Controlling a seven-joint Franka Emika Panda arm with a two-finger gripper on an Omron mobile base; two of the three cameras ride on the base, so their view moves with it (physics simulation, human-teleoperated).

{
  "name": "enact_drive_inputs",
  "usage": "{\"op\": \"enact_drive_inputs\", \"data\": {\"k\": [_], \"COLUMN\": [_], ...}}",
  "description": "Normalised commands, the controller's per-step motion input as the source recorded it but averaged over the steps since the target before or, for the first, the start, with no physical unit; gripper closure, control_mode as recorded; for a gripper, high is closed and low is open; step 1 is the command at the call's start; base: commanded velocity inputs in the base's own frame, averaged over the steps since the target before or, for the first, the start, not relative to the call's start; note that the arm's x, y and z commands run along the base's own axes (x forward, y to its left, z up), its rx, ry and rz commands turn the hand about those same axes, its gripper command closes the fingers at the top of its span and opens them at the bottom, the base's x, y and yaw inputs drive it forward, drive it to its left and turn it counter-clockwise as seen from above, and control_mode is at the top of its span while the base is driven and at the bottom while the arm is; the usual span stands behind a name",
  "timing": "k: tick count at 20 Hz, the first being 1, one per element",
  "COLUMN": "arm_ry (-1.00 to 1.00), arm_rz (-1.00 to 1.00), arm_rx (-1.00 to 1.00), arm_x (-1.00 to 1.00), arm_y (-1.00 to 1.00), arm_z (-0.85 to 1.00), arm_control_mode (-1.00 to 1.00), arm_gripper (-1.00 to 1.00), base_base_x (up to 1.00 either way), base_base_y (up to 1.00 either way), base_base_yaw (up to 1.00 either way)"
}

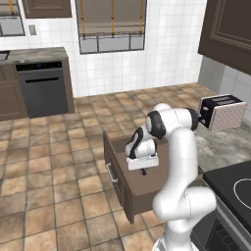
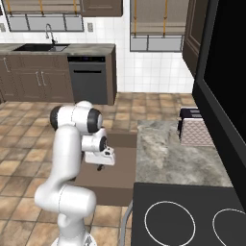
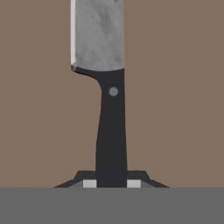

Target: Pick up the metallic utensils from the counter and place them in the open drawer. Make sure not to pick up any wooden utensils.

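Gripper [image 3: 111, 183] clamped on knife [image 3: 107, 87] handle end, blade pointing away from hand, over open drawer [image 1: 128, 188]. Risk: only 1 thin end-grip, knife could pivot/slip, land outside drawer.

White tiled wall [image 1: 166, 44], terracotta floor [image 1: 49, 162], dishwasher [image 1: 43, 88].

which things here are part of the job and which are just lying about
Part of the job:
- knife, its black handle between the fingers
- open drawer, under the gripper
- counter

Just lying about:
- toaster on the counter
- stove
- dishwasher
- sink
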Motion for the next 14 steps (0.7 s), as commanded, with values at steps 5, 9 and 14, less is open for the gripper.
{"op": "enact_drive_inputs", "data": {"k": [5, 9, 14], "arm_ry": [-0.01, 0.00, 0.00], "arm_rz": [0.00, 0.00, 0.00], "arm_rx": [0.05, 0.00, 0.00], "arm_x": [0.17, -0.07, -0.28], "arm_y": [0.00, 0.00, -0.03], "arm_z": [-0.38, 0.00, 0.00], "arm_control_mode": [-1.00, -1.00, -1.00], "arm_gripper": [1.00, 1.00, -1.00], "base_base_x": [0.00, 0.00, 0.00], "base_base_y": [0.00, 0.00, 0.00], "base_base_yaw": [0.00, 0.00, 0.00]}}
